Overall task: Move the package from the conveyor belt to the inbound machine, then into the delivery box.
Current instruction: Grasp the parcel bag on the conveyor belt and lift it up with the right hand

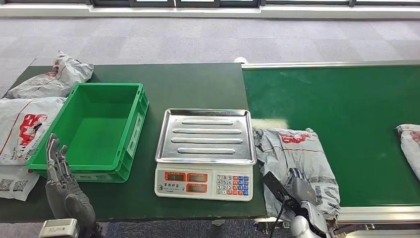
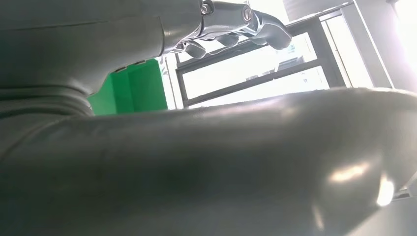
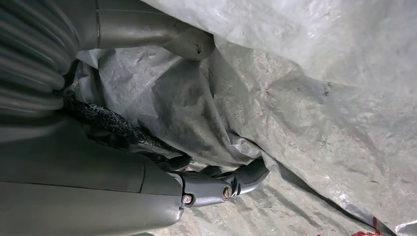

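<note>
A robot's right hand grips a grey package at the near left end of a green conveyor belt.

The package lies at about four o'clock in the head view, its left edge just beside a silver scale at the right edge of a dark green table. In the right wrist view the thumb and the darker fingers press into the crumpled plastic from opposite sides, closed on a fold of it. At nine o'clock stands a green crate, with more grey mail bags lying to its left. The left hand is raised at seven o'clock, near the crate's front corner, fingers straight and loosely apart, holding nothing. Another bag lies on the belt at three o'clock.
</note>
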Controlling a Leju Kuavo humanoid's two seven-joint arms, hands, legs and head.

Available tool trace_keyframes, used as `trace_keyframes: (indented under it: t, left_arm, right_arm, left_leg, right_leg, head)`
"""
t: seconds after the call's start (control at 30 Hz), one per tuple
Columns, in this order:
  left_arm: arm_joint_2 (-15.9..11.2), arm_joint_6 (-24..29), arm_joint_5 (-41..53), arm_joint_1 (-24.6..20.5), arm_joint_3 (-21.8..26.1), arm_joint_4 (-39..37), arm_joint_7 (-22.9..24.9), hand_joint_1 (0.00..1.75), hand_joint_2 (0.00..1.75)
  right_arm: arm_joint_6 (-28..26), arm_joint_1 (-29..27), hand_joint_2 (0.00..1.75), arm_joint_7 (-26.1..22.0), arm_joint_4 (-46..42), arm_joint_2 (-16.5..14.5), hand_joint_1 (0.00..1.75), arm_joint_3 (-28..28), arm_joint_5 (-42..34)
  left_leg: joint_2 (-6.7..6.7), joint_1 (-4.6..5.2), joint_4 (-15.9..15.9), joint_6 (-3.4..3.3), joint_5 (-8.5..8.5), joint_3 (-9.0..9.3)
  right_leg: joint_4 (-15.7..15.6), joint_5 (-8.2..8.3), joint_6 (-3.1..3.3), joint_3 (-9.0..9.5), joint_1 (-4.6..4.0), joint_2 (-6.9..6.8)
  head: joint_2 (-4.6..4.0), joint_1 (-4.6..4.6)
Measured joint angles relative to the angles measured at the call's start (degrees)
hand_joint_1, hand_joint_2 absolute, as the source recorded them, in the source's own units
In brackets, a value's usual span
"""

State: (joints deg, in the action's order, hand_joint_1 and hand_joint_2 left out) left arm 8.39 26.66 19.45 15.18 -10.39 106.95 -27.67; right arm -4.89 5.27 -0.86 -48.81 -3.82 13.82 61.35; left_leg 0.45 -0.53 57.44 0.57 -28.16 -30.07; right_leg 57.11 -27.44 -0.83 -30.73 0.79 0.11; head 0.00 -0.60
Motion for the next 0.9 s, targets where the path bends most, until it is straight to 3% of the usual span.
trace_keyframes:
  t: [0.27, 0.9]
  left_arm:
    - [-0.02, -0.83, -1.19, 0.08, 0.01, 0.27, 0.09, 0.00, 0.00]
    - [0.14, -1.27, -2.25, 1.28, 0.01, 1.23, -0.36, 0.00, 0.00]
  right_arm:
    - [-1.21, -0.34, 1.75, 2.80, -0.60, -0.56, 1.75, 0.54, 6.76]
    - [-1.84, -3.50, 1.75, 2.04, -5.91, -1.81, 1.75, 1.63, 9.19]
  left_leg:
    - [-0.14, 0.00, 0.00, -0.25, -0.07, 0.12]
    - [-0.37, -0.01, 0.01, -0.27, -0.11, -0.18]
  right_leg:
    - [-0.23, -0.03, -0.18, 0.31, 0.01, -0.12]
    - [-0.28, -0.10, -0.24, 0.11, 0.00, -0.32]
  head:
    - [0.00, 0.01]
    - [0.00, 0.01]
